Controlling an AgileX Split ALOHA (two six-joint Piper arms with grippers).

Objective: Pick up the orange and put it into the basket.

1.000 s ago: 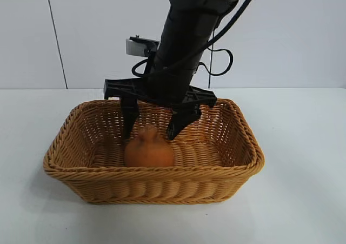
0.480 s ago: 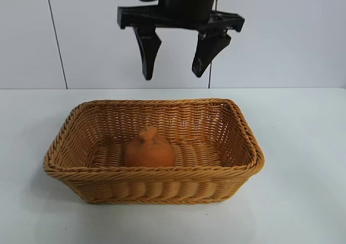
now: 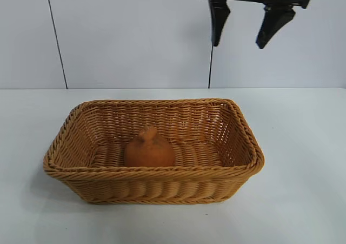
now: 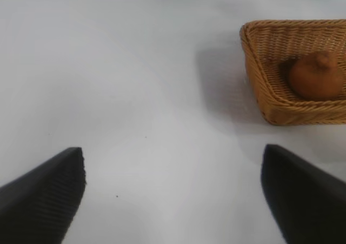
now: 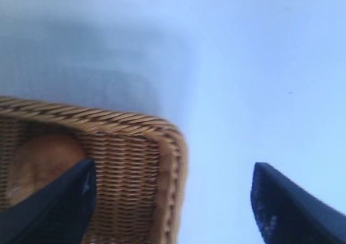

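Orange (image 3: 149, 148) rests inside the basket (image 3: 244, 129) on the counter (image 3: 303, 190); the right claw (image 3: 246, 30), spread open and empty, has lifted away rightward, so placement looks done.

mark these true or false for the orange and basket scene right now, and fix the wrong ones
1. The orange lies inside the basket. True.
2. The right gripper is shut on the orange. False: it is open, empty, high above the basket's right end.
3. The basket is tipped on its side. False: it stands upright on the table.
4. The left gripper is open over bare table, away from the basket. True.
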